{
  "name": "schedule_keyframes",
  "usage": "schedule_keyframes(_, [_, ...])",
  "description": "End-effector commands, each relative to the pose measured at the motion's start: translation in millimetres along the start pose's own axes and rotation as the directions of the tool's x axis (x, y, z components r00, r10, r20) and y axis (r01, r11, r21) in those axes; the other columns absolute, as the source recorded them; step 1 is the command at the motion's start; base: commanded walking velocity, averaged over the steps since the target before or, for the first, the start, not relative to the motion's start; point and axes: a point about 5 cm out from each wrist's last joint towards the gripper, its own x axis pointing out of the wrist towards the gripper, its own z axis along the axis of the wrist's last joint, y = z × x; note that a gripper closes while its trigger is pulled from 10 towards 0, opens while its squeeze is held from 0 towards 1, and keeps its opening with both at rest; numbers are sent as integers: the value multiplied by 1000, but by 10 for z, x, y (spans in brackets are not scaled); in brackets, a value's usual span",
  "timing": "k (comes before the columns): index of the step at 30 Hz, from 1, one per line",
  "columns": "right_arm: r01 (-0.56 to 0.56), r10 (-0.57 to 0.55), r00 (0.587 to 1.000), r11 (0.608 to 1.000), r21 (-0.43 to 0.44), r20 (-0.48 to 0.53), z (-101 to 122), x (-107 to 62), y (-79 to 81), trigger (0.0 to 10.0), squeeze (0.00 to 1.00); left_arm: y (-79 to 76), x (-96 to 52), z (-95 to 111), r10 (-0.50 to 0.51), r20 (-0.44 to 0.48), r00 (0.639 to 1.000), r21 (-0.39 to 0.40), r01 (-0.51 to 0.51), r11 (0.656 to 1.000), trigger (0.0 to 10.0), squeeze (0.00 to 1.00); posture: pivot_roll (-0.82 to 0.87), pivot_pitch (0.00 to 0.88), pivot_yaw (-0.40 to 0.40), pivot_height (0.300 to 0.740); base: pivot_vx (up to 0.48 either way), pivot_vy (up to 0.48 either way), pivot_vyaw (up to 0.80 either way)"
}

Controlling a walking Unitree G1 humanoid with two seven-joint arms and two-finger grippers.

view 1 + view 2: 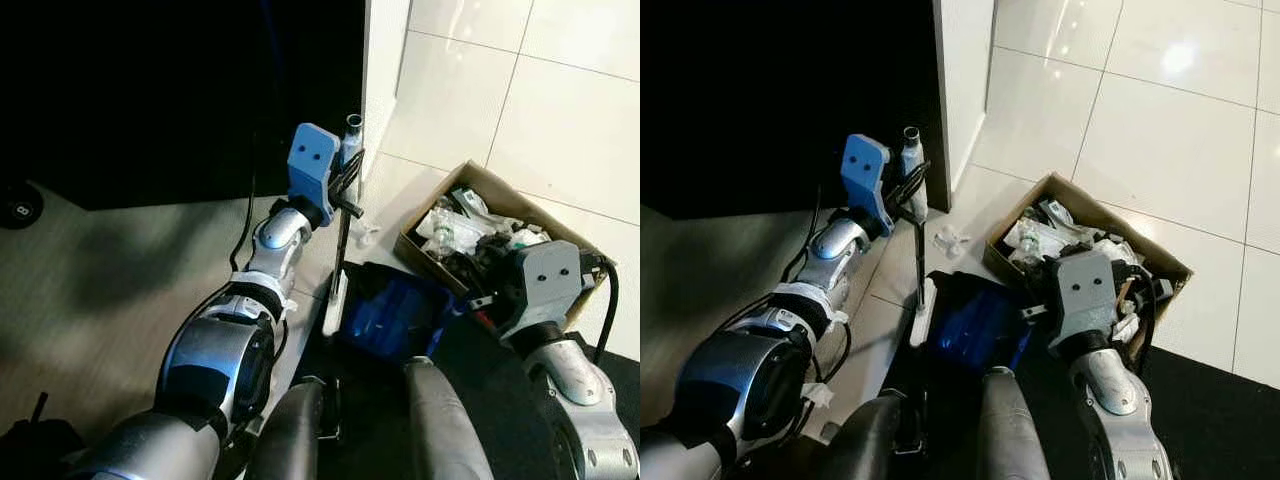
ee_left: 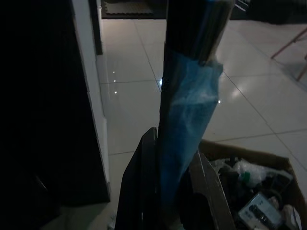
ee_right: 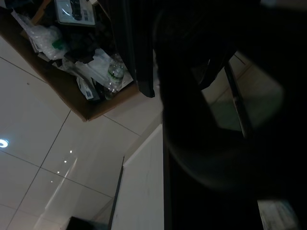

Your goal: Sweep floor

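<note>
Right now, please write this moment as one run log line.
left gripper: shut on broom | right gripper: near box | dustpan: on floor

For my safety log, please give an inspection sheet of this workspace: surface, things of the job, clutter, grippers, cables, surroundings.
Surface: pale floor tiles, glossy; a dark mat under the robot.
Job's things: broom handle upright; blue dustpan on the floor before the robot.
Clutter: cardboard box full of mixed trash; a clear scrap on the tiles beside it.
Grippers: left gripper shut on the broom handle; right gripper low by the dustpan, grip not discernible.
Cables: black cables along both forearms.
Surroundings: white wall corner, dark area beside it.
</note>
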Motion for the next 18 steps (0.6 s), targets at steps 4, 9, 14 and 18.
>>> schedule_keyframes(4, [-26, 42, 979, 996, 82, -199, -385, -73, 105, 10000, 0, -107, 81, 23, 6, 39, 999, -150, -1, 989, 10000, 35, -393, 419, 108, 740, 0, 0, 0])
schedule_keyframes(9, [-31, 48, 979, 996, 86, -197, -385, -64, 122, 10000, 0, -164, 119, 51, -49, 63, 997, -208, 61, 976, 9882, 35, -385, 418, 110, 740, 0, 0, 0])
schedule_keyframes(14, [-31, 48, 979, 996, 87, -197, -392, -61, 121, 10000, 0, -243, 123, 40, -182, 73, 981, -262, 195, 945, 9882, 31, -374, 413, 118, 740, 0, 0, 0])
schedule_keyframes(18, [-23, 40, 980, 996, 92, -194, -399, -45, 116, 10000, 0, -279, 80, 40, -361, 98, 927, -309, 374, 875, 9686, 27, -356, 404, 128, 740, 0, 0, 0])
